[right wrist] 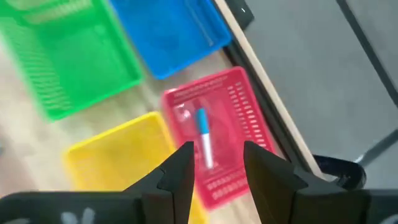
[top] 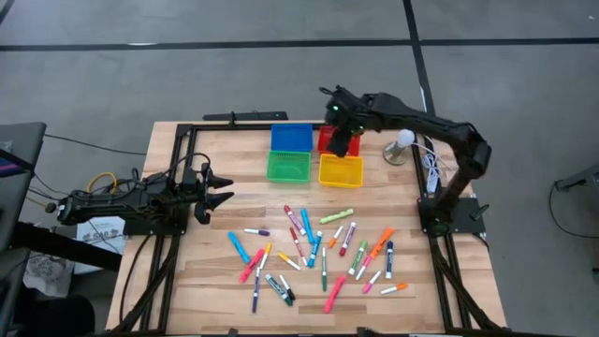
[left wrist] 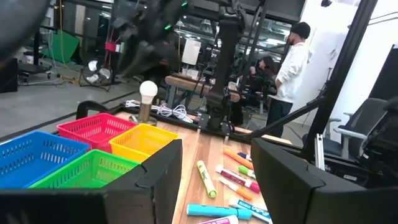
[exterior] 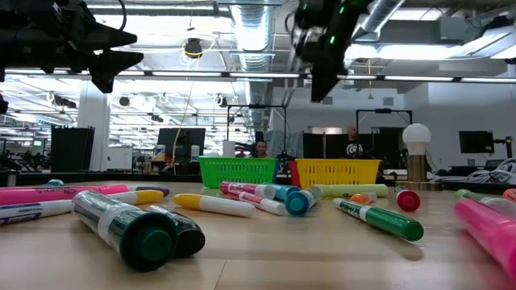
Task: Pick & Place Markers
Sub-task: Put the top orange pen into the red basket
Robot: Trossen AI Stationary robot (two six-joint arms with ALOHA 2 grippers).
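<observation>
Wooden counter (top: 215, 271) carries scattered markers (top: 318, 248). Right gripper (right wrist: 214, 163) hovers over the red bin (right wrist: 245, 109), fingers parted and empty, one blue-capped marker (right wrist: 204, 138) inside. Left gripper (top: 221, 189) waits open, empty.

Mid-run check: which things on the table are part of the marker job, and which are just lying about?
Job:
markers scattered on the table
blue-capped marker in the red bin
right gripper open above that bin

Lying about:
lamp
white cable
left gripper, waiting at the table's left
</observation>
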